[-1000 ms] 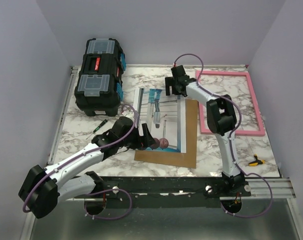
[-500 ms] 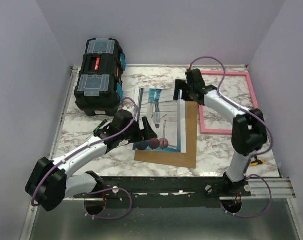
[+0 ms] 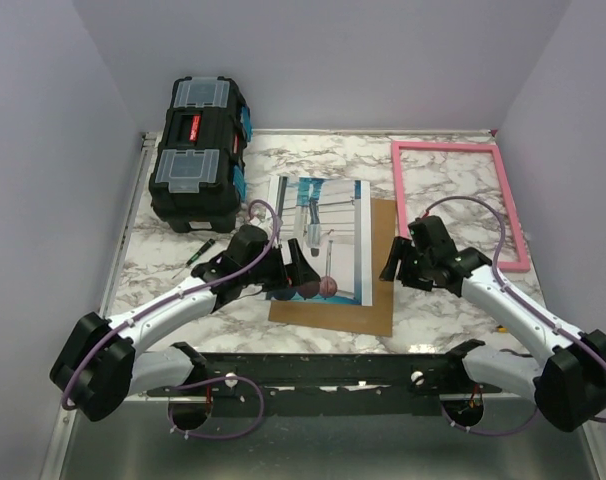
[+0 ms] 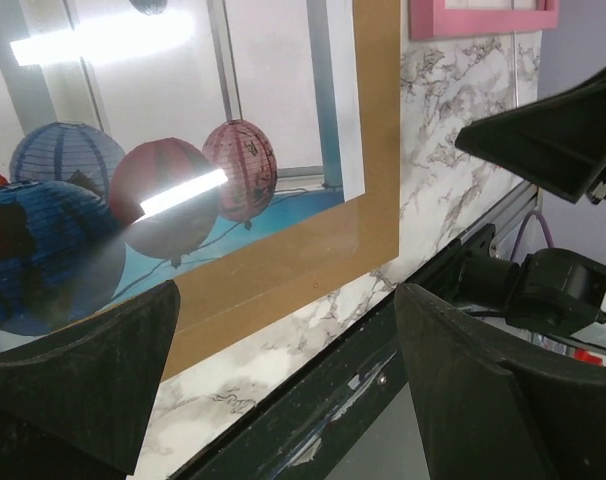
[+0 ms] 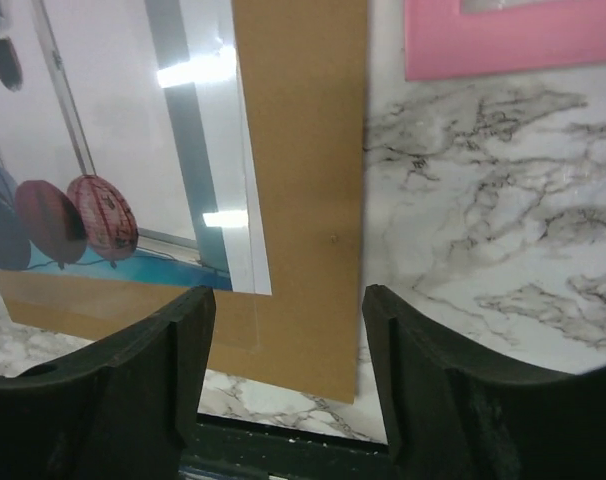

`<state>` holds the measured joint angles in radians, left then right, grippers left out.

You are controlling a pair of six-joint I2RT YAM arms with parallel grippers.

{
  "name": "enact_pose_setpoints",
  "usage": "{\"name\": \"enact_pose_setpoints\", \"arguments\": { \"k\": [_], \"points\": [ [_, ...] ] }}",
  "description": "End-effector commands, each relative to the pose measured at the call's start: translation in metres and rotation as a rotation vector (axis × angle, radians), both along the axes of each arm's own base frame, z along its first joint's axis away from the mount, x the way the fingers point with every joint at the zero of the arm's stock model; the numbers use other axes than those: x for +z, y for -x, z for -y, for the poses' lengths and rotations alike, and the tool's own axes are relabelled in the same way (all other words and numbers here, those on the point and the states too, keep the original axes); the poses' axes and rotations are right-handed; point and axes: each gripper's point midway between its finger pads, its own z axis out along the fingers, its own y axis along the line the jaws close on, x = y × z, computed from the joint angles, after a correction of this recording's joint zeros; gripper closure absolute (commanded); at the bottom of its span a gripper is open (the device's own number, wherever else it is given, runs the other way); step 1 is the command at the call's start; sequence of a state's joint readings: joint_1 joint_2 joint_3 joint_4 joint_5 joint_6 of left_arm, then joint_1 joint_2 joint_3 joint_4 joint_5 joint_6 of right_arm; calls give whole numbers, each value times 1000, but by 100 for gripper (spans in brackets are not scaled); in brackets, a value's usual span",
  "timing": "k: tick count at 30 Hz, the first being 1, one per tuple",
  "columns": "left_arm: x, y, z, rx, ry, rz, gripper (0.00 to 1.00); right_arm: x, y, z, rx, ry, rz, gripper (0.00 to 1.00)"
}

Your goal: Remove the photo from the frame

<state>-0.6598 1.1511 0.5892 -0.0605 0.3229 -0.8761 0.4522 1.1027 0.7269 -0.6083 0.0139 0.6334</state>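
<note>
Two black grippers hover nearest, jaws apart and holding nothing: left gripper (image 3: 300,266) over the photo's balloon end, right gripper (image 3: 395,263) at the board's right edge; one glossy rectangular photo (image 3: 318,235) lies flat on one plain brown backing board (image 3: 379,275); beyond, one thin pink frame (image 3: 443,147) lies on marbled table (image 3: 163,262), one black plastic toolbox (image 3: 196,150) far left.

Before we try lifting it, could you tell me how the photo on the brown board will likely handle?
The photo looks paper-thin, so it will probably be light and droop if lifted by one edge. Its glossy face shows bright glare, so it is likely slippery. Lying flat on the backing board, it may slide rather than lift.
</note>
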Motion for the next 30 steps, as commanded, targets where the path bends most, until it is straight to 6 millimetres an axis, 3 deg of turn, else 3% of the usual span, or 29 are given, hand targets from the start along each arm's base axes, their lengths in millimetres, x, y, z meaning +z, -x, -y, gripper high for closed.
{"name": "enact_pose_setpoints", "arguments": {
  "k": [1,6,11,14,18,25,27,30],
  "points": [
    [4,-11,-1,23,9,-29,9,-9,14,9,-147,-20,-61,38],
    [10,-13,-17,61,-6,-3,9,-41,18,5,-185,-59,-90,40],
    [15,-12,-30,69,-9,13,9,-64,21,19,-216,8,-86,41],
    [12,-10,-30,55,-15,10,9,-70,18,1,-170,-70,-93,41],
    [11,-13,-26,50,-6,-4,9,-66,10,-29,-153,-244,-80,42],
    [12,-24,-20,48,-11,-9,9,-55,-1,-52,-85,-349,-52,40],
    [10,-28,-18,53,-17,-10,9,-57,-6,-49,-99,-310,-60,40],
    [5,-33,-12,41,-17,-26,9,-49,-24,-25,-160,-165,3,35]
  ]
}}
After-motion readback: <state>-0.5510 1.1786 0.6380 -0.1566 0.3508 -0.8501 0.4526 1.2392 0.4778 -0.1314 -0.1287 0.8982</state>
